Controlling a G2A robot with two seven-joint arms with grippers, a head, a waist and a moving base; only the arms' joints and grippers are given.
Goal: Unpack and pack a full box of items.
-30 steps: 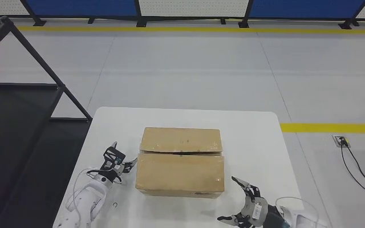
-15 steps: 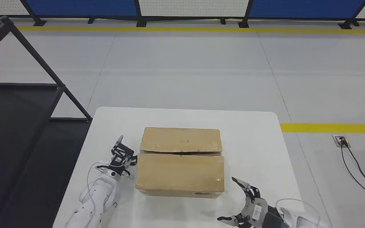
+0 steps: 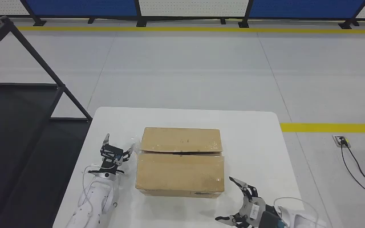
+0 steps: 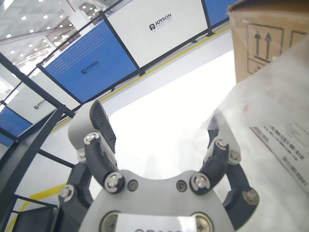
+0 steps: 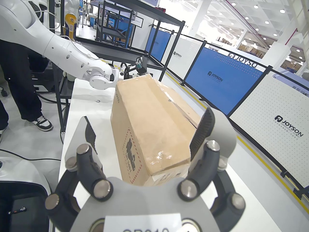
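A closed brown cardboard box [image 3: 179,161] sits in the middle of the white table [image 3: 251,137], its top flaps shut with a seam running lengthwise. My left gripper [image 3: 116,153] is open right beside the box's left end; its wrist view shows the box corner [image 4: 260,37] and a label sheet [image 4: 272,112] close against one finger. My right gripper [image 3: 238,200] stands open near the table's front edge, just off the box's front right corner. The right wrist view shows the box [image 5: 149,126] between the fingers, farther off, and the left gripper [image 5: 138,67] at its far end.
A black metal rack [image 3: 34,108] stands left of the table. A small ring-like object [image 3: 114,204] lies on the table by the left arm. Bare tabletop lies right of and behind the box. A person's legs [image 5: 21,92] stand beside the table.
My left gripper has shifted along the box's left end, first toward the box, then slightly back and farther up the table. The right gripper has barely moved.
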